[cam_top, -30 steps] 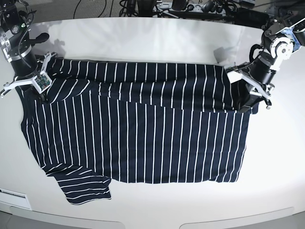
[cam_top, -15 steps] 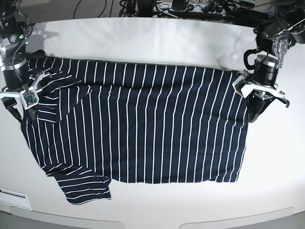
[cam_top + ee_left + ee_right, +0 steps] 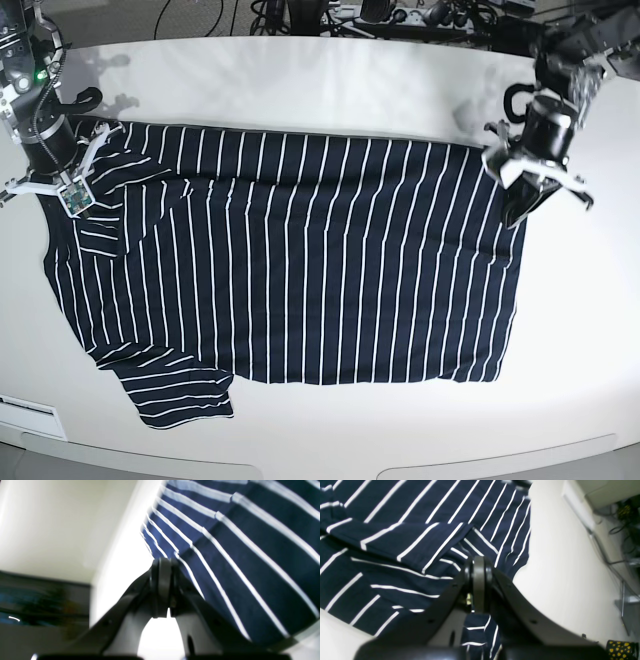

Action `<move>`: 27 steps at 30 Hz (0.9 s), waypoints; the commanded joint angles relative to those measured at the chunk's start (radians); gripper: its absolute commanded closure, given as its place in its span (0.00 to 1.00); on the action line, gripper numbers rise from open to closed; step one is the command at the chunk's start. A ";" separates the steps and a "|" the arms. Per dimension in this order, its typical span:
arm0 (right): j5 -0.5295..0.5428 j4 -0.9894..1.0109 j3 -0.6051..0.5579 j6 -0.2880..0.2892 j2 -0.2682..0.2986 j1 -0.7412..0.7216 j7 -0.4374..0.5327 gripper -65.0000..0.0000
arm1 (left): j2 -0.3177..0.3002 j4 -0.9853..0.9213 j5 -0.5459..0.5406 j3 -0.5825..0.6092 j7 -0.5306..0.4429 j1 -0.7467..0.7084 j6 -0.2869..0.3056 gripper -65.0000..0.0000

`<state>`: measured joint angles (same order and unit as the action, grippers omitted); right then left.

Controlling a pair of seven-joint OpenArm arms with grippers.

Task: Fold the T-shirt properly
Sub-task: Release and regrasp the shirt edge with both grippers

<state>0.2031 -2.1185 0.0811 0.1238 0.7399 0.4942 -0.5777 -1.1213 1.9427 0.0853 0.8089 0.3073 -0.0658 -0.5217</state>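
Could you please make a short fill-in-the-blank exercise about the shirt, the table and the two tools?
1. The T-shirt has thin stripes of ____ colour.
2. It lies spread on a ____ table.
3. The jaws of the right tool are ____.
4. In the base view, the left tool is at the shirt's ____ edge.

Missing words: white; white; shut; right

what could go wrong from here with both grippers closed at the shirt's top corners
1. The sleeve under the right gripper is bunched and doubled over, so a fold made now would likely trap that wrinkle in the T-shirt.
2. The left gripper is shut at the very edge of the cloth; whether it grips any is unclear, so that corner may get left behind.
3. The lower sleeve juts out past the side edge and could spoil a neat fold.
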 commanded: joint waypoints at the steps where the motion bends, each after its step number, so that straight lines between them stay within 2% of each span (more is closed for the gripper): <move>1: 0.002 -0.012 0.011 -0.007 0.020 -0.013 0.006 1.00 | -0.023 0.013 -0.042 -0.018 -0.013 0.037 0.053 1.00; 4: 0.011 -0.012 0.011 -0.006 0.019 -0.011 0.000 1.00 | -0.023 0.013 -0.243 -0.054 0.008 0.101 0.227 1.00; 6: 0.011 -0.012 0.011 -0.002 0.020 -0.012 -0.019 1.00 | -0.023 0.012 -0.367 -0.075 0.024 0.144 0.307 1.00; 8: 0.011 -0.012 0.011 0.026 0.020 -0.010 -0.023 1.00 | -0.025 0.011 -0.433 -0.081 0.036 0.183 0.375 1.00; 11: 0.059 0.002 0.011 0.059 0.019 -0.010 -0.021 1.00 | -0.028 0.002 -0.517 -0.081 0.050 0.217 0.465 1.00; 15: 0.108 0.099 0.011 0.085 0.020 -0.019 -0.023 1.00 | -0.019 -0.074 -0.576 -0.081 0.086 0.226 0.571 1.00; 20: 0.203 0.214 0.011 0.151 0.019 -0.084 -0.087 1.00 | 0.041 -0.202 -0.697 -0.081 0.272 0.292 0.717 1.00; 23: 0.251 0.256 0.010 0.194 0.019 -0.087 -0.120 1.00 | 0.067 -0.250 -0.735 -0.081 0.323 0.296 0.775 1.00; 27: 0.272 0.299 0.010 0.203 0.019 -0.087 -0.181 1.00 | 0.074 -0.261 -0.789 -0.081 0.391 0.296 0.862 1.00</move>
<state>0.4721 -1.8095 0.0811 0.3275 0.7391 0.4168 -0.7685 -1.0306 1.6802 -0.6907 0.7242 0.6556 0.2333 0.3176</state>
